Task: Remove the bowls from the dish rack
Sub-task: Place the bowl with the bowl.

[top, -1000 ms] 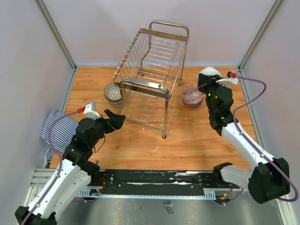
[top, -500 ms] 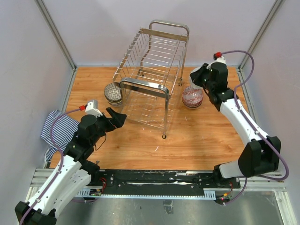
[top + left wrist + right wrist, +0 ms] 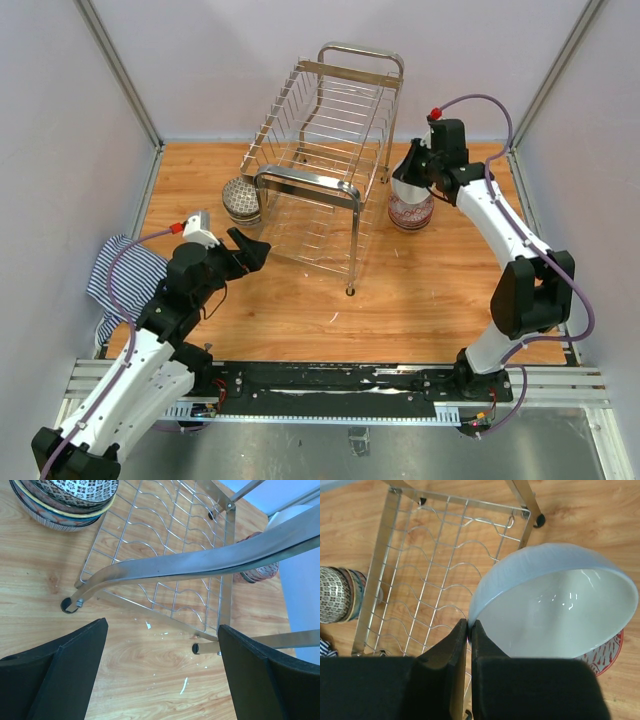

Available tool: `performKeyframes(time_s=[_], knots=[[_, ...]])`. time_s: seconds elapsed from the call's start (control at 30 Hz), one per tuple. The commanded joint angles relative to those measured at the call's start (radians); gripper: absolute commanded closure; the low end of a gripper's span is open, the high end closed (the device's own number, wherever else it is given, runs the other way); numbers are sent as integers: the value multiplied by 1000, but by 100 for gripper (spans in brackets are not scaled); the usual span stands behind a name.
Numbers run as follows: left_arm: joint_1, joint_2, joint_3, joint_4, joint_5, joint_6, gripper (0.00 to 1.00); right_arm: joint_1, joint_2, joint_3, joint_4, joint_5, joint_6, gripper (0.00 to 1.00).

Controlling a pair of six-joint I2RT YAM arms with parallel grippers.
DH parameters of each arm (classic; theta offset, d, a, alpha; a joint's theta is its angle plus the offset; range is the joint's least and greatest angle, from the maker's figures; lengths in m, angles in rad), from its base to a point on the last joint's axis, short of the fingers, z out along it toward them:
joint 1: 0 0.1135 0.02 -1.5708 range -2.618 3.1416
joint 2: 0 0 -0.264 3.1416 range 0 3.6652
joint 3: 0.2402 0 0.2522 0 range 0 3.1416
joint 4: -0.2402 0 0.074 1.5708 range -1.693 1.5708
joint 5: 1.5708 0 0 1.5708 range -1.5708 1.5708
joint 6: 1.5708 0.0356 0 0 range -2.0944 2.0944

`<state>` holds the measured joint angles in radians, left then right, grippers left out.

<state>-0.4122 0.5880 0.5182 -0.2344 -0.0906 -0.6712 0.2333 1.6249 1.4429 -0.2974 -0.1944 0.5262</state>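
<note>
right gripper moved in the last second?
Yes. In the top view the right gripper, shut on a pale bowl, went left toward the dish rack; it now sits over the red-patterned bowls.

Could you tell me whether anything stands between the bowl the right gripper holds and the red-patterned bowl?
Nothing visible does: the right gripper holds the pale blue bowl by its rim above the red-patterned bowl, and the dish rack stands beside them.

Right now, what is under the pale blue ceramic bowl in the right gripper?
A red-patterned round bowl on the wooden table; the held bowl covers most of it.
</note>
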Motion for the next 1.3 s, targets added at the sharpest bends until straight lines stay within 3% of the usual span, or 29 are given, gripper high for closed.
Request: performKeyframes(time_s=[0.0,0.63,1.27], knots=[[7,6,26,16,12,21,3,-17,3,72,-82,-10,-67,99],[6,-2,5,27,12,15,3,7,50,124,-238,52,-153,99],[7,-6,-1,25,8,15,3,92,189,298,-393,174,-206,99]])
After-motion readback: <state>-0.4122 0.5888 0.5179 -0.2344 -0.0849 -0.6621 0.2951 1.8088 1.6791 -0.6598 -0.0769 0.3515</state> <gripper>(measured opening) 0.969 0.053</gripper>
